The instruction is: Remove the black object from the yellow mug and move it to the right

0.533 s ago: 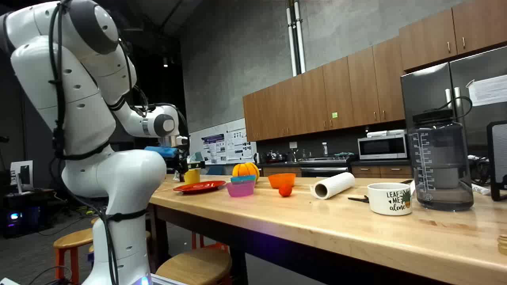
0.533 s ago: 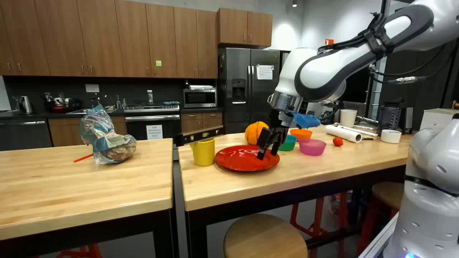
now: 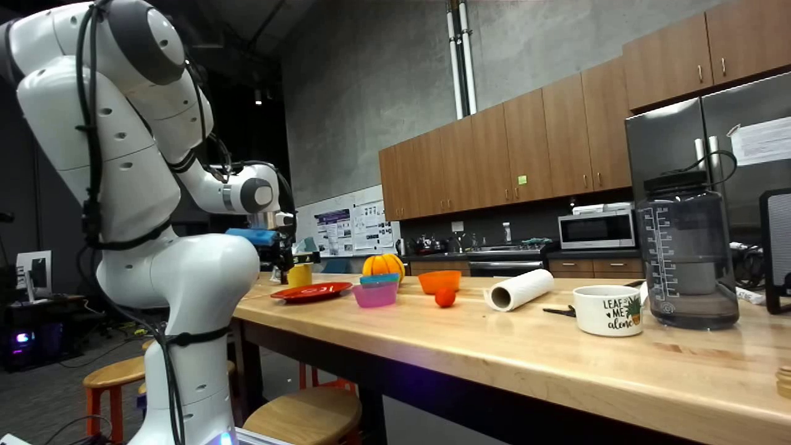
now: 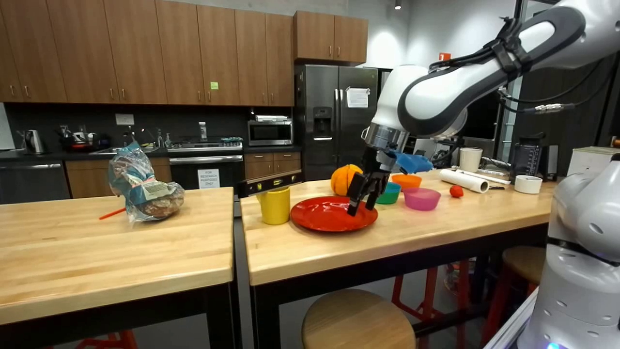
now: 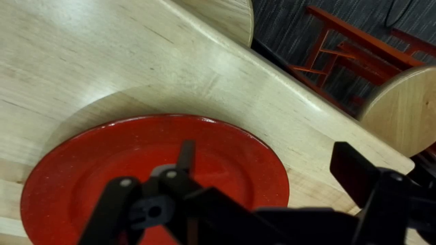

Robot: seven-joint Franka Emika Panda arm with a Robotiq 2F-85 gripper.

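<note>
The yellow mug [image 4: 275, 208] stands upright on the table, left of the red plate in an exterior view. A long black spirit level [image 4: 269, 183] with yellow vials lies across the top of the mug and sticks out on both sides. In an exterior view the mug [image 3: 300, 275] and level [image 3: 306, 257] are partly behind the gripper. My gripper [image 4: 361, 207] is above the red plate, right of the mug and apart from it. In the wrist view the gripper [image 5: 267, 160] has its fingers wide apart with nothing between them. The mug and level are out of the wrist view.
The red plate [image 4: 310, 220] lies under the gripper. A pumpkin [image 4: 345, 178], a green bowl [image 4: 389, 195], a pink bowl [image 4: 422, 199] and an orange bowl [image 4: 407, 181] stand right of it. The table edge [image 5: 272, 73] and stools show in the wrist view.
</note>
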